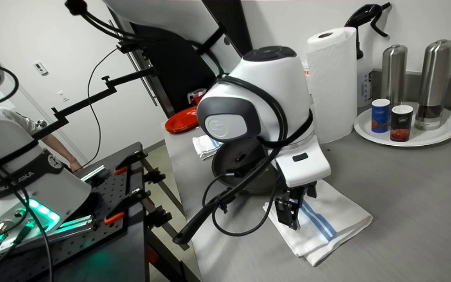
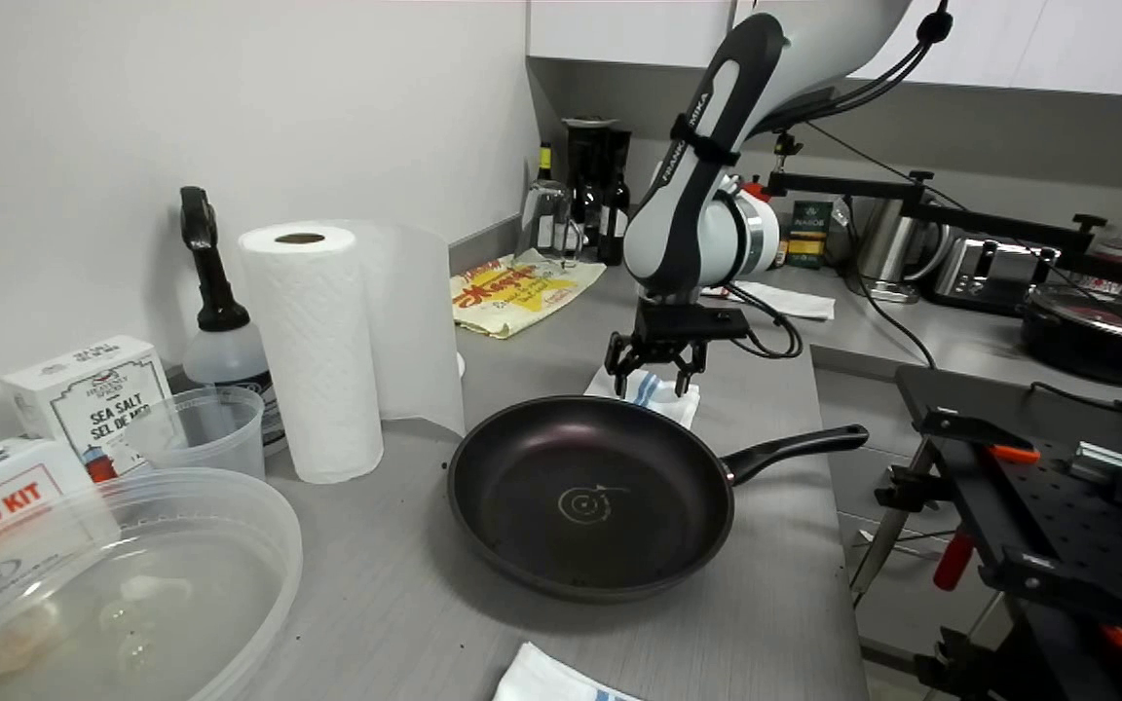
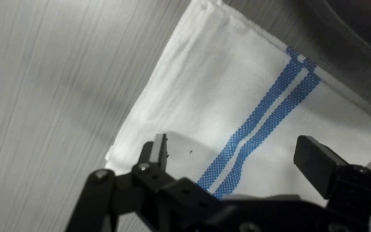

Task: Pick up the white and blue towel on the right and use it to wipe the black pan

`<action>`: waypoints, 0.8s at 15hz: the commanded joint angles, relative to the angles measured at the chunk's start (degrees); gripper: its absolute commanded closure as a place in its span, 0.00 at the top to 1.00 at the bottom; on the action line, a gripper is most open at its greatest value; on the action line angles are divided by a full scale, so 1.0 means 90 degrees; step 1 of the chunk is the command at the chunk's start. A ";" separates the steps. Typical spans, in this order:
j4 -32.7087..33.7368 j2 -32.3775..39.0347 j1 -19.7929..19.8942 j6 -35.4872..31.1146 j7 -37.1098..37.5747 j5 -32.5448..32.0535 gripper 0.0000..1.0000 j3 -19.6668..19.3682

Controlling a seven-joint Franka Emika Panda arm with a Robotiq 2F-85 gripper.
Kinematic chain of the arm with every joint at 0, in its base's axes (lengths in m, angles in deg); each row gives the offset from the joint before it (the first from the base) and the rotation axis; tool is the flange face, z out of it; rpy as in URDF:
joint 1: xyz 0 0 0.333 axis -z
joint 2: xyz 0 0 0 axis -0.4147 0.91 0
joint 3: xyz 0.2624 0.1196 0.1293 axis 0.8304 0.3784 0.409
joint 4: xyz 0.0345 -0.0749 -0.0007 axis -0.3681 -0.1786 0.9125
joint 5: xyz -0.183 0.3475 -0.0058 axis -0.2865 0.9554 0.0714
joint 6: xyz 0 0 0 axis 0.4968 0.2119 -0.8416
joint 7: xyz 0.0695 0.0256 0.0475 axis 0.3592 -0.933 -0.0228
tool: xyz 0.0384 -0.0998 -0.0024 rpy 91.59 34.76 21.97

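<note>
The white and blue towel [image 3: 211,80] lies folded flat on the counter, its paired blue stripes running between my fingers in the wrist view. Over it my gripper [image 3: 233,141] points down with jaws spread wide and nothing held. Whether the fingertips touch the cloth I cannot tell. In an exterior view the towel [image 1: 339,211] shows beneath the gripper [image 1: 303,212], right beside the pan. The black pan [image 2: 590,497] sits upright, with its handle [image 2: 795,450] towards the counter edge. It partly hides the towel [image 2: 670,404] there, and the arm covers much of the pan [image 1: 225,162] elsewhere.
A paper-towel roll [image 2: 313,360] stands by the wall. Another striped cloth [image 1: 204,149] lies on the pan's far side, near a red plate [image 1: 182,119]. A white plate [image 1: 450,125] carries several shakers and grinders. A clear plastic tub [image 2: 274,584] occupies the corner.
</note>
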 commanded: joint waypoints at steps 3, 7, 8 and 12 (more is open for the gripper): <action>0.0339 0.0235 0.0055 0.0233 0.0008 0.0183 1.00 0.0132; 0.0453 0.0367 0.0029 0.0275 0.0036 0.0182 1.00 0.0090; 0.0476 0.0389 0.0031 0.0288 0.0035 0.0179 1.00 0.0086; 0.0543 0.0446 0.0047 0.0337 0.0035 0.0179 1.00 0.0079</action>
